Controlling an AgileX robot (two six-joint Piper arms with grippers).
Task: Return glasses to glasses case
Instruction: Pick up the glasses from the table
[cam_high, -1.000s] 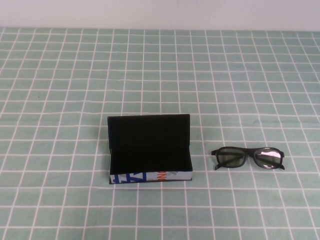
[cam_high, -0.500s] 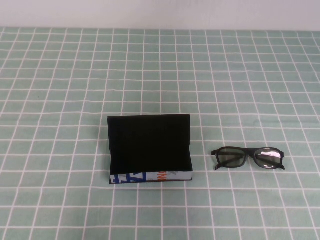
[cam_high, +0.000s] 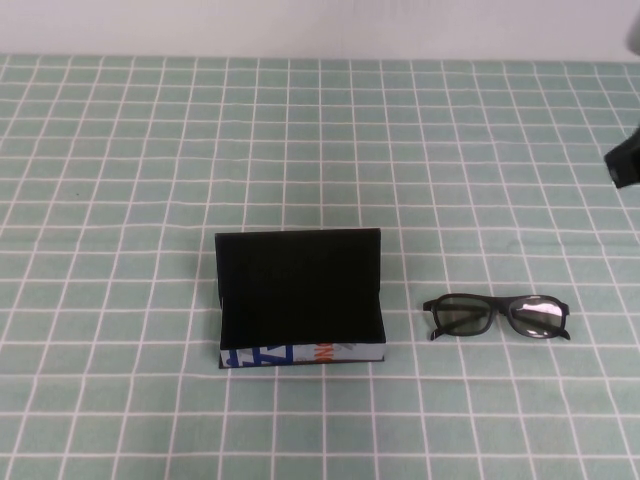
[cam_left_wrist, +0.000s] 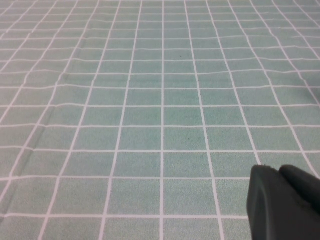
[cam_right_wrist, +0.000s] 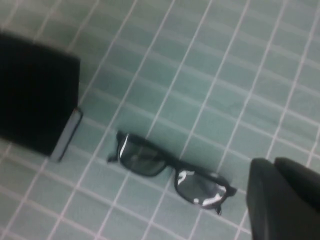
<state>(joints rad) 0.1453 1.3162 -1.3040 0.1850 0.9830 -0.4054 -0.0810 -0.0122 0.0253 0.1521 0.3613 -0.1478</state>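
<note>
The black glasses case (cam_high: 300, 295) stands open at the table's middle, lid upright at its far side, the printed white front edge towards me. It looks empty. The black glasses (cam_high: 497, 316) lie on the cloth to its right, apart from it. The right wrist view shows both the glasses (cam_right_wrist: 170, 167) and the case (cam_right_wrist: 35, 100). My right gripper (cam_right_wrist: 274, 162) is shut and empty, above the cloth beside the glasses. A dark part of my right arm (cam_high: 625, 160) shows at the high view's right edge. My left gripper (cam_left_wrist: 277, 170) is shut and empty over bare cloth, out of the high view.
A green cloth with a white grid (cam_high: 300, 150) covers the whole table. A pale wall (cam_high: 300, 25) runs along the far edge.
A dark part of my right arm has come into the high view at the right edge. The case and the glasses have not moved.
</note>
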